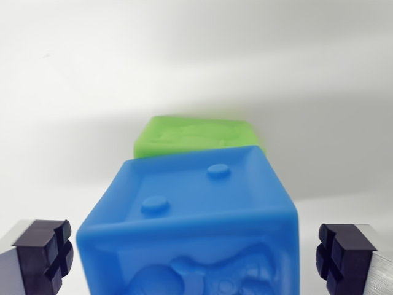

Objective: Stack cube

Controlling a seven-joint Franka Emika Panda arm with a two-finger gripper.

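1. The gripper (196, 255) frames the bottom of the wrist view, with one black padded fingertip (44, 253) at the left edge and the other at the right edge.
2. The jaws stand apart. A clear gap shows between each pad and the nearest side of the blue cube (190, 227), so nothing is clamped.
3. The blue cube lies between the fingertips, nearest the camera, with two round studs on its upper face and a raised relief figure on its near face.
4. A green cube (196, 136) lies just beyond the blue one on the far side, partly hidden by it. Whether the two touch, or whether blue rests upon green, cannot be told from this angle.
5. Both cubes sit against a plain white table surface (67, 92).
6. Judged step: the arm is either poised to grasp the blue cube or has just let it go; the view does not decide between these.
7. If a grasp is intended, the next move calls for closing the pads squarely on the blue cube's left and right sides.
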